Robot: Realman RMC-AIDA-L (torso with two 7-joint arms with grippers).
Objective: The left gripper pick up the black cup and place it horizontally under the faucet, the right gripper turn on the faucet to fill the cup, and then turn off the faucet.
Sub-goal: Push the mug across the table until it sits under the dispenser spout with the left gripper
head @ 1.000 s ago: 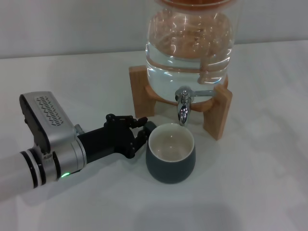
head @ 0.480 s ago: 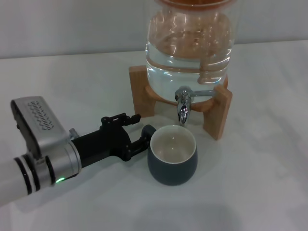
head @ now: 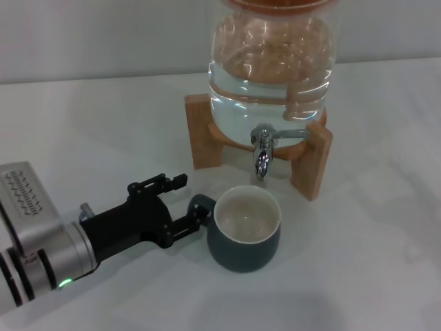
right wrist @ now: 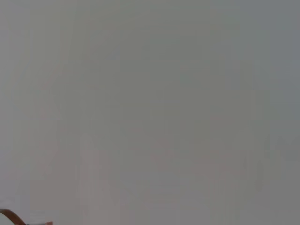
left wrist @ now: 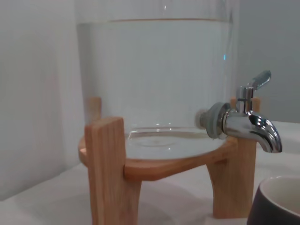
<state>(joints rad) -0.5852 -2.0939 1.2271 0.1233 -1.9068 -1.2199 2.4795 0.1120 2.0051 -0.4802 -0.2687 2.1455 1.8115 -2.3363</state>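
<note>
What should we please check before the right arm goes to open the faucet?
1. Cup upright on the table: ok.
2. Cup mouth under the faucet spout: ok in the head view; exact line cannot tell.
3. Left end effector open and off the cup handle: not yet, one finger is still in the handle.
4. Water in the jar: ok.
5. No water running: ok.
6. Right end effector position: cannot tell, not in view.
</note>
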